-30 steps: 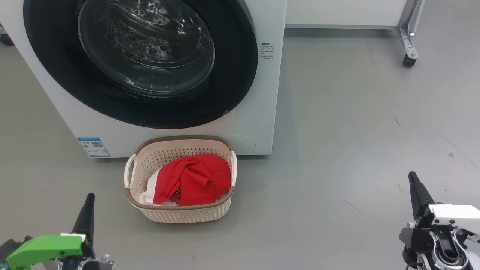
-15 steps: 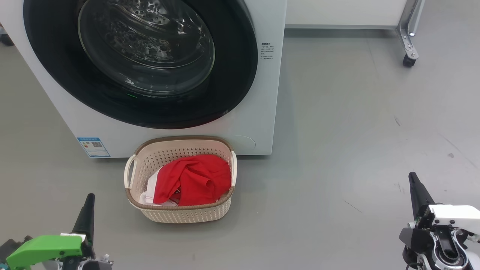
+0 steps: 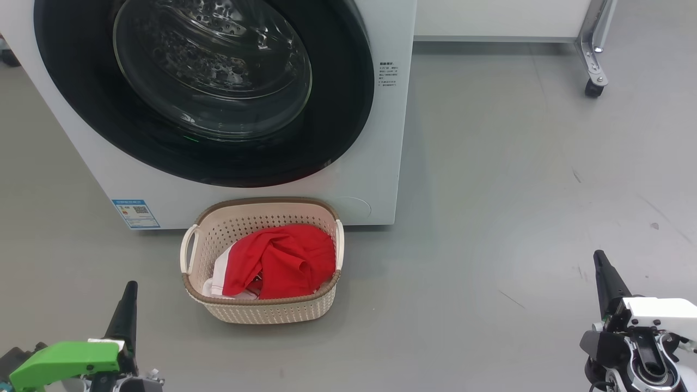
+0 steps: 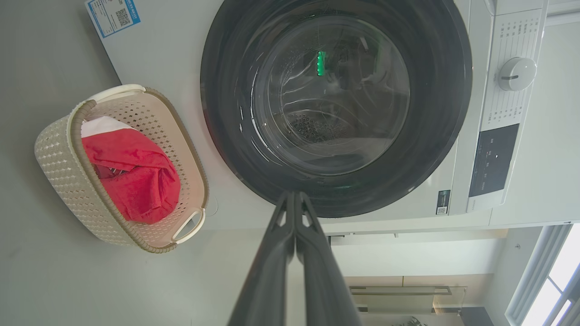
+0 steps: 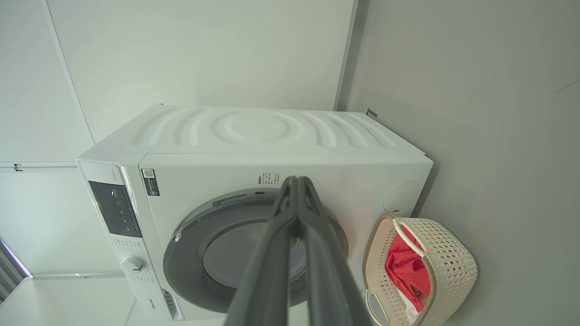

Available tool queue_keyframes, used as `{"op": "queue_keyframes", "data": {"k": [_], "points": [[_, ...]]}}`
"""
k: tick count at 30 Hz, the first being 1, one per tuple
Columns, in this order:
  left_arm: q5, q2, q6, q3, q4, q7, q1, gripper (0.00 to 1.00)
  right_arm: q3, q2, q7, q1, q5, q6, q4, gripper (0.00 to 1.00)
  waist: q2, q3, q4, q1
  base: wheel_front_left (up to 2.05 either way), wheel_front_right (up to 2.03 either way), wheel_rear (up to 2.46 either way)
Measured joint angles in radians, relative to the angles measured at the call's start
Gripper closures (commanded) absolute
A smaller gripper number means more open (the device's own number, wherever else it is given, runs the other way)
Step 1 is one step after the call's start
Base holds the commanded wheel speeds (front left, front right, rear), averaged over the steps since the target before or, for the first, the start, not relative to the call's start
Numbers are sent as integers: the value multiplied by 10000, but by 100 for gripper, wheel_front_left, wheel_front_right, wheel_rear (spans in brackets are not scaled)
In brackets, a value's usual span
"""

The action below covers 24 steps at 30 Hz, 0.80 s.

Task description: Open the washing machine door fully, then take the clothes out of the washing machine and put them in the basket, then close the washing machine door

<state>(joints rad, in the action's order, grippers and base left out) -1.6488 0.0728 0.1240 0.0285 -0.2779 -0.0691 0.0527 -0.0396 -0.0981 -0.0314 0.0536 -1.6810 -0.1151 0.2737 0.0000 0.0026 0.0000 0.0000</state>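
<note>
Two hands, the left hand (image 3: 130,286) and the right hand (image 3: 599,255), hang pressed together and empty, well in front of the washing machine (image 3: 381,163). The washing machine door (image 3: 348,109) looks shut; the clothes (image 3: 283,261) lie in the basket (image 3: 261,202) just before it. I judge only a flush-seating check is left.

A grey floor (image 3: 490,163) spreads wide, marked by a dark speck (image 3: 655,225) and a thin scratch (image 3: 513,300). At the far right a metal leg (image 3: 591,51) ends in a black caster (image 3: 593,89) resting on the floor, near a white panel (image 3: 495,19). The right wrist view shows a pale wall (image 5: 204,50), and the left wrist view a bright window (image 4: 556,290).
</note>
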Motion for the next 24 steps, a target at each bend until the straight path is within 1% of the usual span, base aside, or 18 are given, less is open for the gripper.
{"op": "queue_keyframes", "data": {"k": [24], "points": [[0,-10,0,21,-4,-2,2,100,-33,6,-67,3,0,-12,27,100,0,0,0,0,0,0,0]]}}
